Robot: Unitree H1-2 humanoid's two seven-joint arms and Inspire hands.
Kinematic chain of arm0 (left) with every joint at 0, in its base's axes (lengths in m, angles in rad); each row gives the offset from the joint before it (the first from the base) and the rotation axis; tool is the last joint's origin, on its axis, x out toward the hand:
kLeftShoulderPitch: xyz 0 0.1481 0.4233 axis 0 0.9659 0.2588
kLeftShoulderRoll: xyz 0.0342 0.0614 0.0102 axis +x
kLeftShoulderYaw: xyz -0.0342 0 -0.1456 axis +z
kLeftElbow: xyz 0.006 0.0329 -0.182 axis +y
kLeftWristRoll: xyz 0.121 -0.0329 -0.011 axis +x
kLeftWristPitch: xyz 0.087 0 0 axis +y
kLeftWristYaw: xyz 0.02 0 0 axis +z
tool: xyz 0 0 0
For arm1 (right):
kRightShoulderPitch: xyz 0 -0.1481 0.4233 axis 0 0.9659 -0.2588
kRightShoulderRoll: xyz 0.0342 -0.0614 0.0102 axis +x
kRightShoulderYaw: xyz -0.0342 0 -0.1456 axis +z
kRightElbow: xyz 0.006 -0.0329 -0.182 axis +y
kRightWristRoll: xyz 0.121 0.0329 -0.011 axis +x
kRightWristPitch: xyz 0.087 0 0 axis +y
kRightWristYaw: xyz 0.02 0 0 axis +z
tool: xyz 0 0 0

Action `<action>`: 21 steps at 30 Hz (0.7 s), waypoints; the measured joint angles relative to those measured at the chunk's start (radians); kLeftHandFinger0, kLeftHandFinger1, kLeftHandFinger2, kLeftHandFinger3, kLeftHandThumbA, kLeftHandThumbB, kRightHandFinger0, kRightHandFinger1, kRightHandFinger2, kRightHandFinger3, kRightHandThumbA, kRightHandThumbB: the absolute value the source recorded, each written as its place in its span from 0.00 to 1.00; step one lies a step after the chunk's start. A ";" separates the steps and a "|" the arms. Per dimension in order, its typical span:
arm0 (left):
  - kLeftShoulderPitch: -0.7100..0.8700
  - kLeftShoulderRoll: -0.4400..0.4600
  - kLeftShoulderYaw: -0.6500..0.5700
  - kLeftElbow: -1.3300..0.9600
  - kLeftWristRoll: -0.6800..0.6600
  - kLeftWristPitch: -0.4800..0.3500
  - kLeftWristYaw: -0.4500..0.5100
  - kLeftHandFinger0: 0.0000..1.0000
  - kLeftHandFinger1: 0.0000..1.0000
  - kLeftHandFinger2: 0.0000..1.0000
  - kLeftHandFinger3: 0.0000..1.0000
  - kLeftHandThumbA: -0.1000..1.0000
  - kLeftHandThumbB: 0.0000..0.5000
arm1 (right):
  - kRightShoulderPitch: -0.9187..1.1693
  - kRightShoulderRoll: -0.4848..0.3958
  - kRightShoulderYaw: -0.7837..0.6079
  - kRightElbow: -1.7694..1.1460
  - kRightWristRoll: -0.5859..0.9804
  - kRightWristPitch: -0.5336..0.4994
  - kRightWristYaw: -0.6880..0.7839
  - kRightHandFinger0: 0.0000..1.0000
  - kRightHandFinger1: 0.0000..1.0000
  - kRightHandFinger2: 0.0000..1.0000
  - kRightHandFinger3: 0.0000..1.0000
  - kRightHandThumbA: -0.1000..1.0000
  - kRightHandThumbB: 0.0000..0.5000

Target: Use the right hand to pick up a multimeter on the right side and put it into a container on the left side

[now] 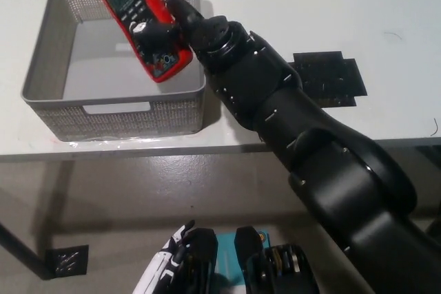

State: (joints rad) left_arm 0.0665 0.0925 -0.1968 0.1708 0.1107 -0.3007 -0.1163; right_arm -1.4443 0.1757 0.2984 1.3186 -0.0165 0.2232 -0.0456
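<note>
A big white table (275, 5) fills the top part of the head view. Its front edge runs straight across, just below the middle. Below that edge is a grey-brown floor (103, 204).

A grey plastic basket with tiny holes in its walls (117, 116) stands on the left side of the table, close to the front edge. It has a handle slot in its near wall and a smooth grey bottom.

A flat black patch with stepped edges (331, 77) lies on the table to the right, well apart from the basket. A few thin dark squiggly marks (393, 34) sit on the white top near the right side.
</note>
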 measured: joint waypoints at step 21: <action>-0.012 0.009 -0.033 -0.004 0.021 0.017 -0.022 1.00 1.00 1.00 1.00 1.00 0.85 | -0.009 -0.072 -0.001 -0.070 -0.084 -0.105 0.107 1.00 1.00 1.00 1.00 0.92 0.86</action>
State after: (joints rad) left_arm 0.0545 0.1014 -0.2299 0.1669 0.1313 -0.2837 -0.1384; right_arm -1.4530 0.1033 0.2973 1.2481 -0.1005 0.1181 0.0618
